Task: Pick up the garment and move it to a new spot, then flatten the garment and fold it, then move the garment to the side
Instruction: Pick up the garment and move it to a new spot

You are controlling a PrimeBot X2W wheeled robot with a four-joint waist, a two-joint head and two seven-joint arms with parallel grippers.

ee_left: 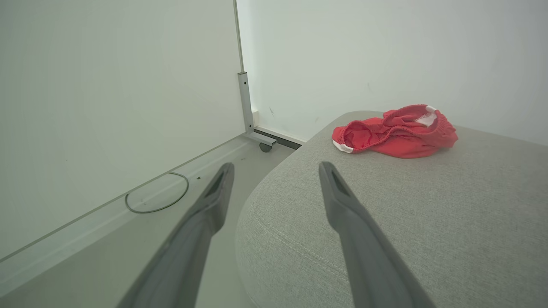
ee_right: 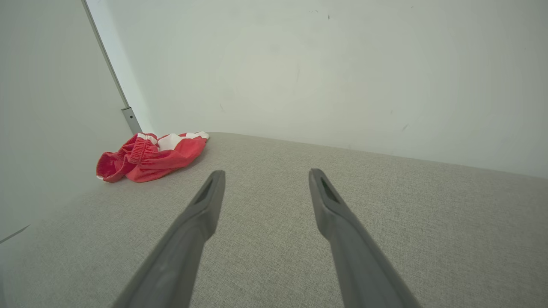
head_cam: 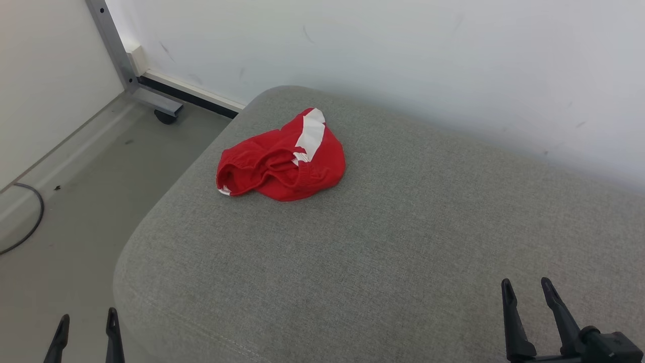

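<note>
You are looking down at a crumpled red garment (head_cam: 282, 161) with white panels, which is lying bunched on the far left part of a grey fabric cushion (head_cam: 363, 262), near its rounded corner and close to the white wall (head_cam: 428, 50) behind; its elastic waistband is gaping open towards the cushion's left edge, and a white stripe is showing along its far side; it is lying well apart from both grippers. Your left gripper (head_cam: 88, 313) is sitting at the lower left of the head view, just off the cushion's left edge and over the grey floor (head_cam: 75, 227); its two dark fingers are standing spread apart and are gripping nothing; in the left wrist view one finger is pointing over the floor and the other over the cushion's rounded edge, with the garment lying ahead and to the right. Your right gripper (head_cam: 526, 281) is sitting at the lower right, over the near part of the cushion; its fingers are likewise standing spread and empty, and in the right wrist view the garment is lying far ahead to the left. Beyond the cushion's corner a metal frame leg (head_cam: 118, 55) is standing on a dark caster (head_cam: 165, 117) beside the foot of the wall; a thin dark cable (head_cam: 31, 222) is curling across the floor at the left.
</note>
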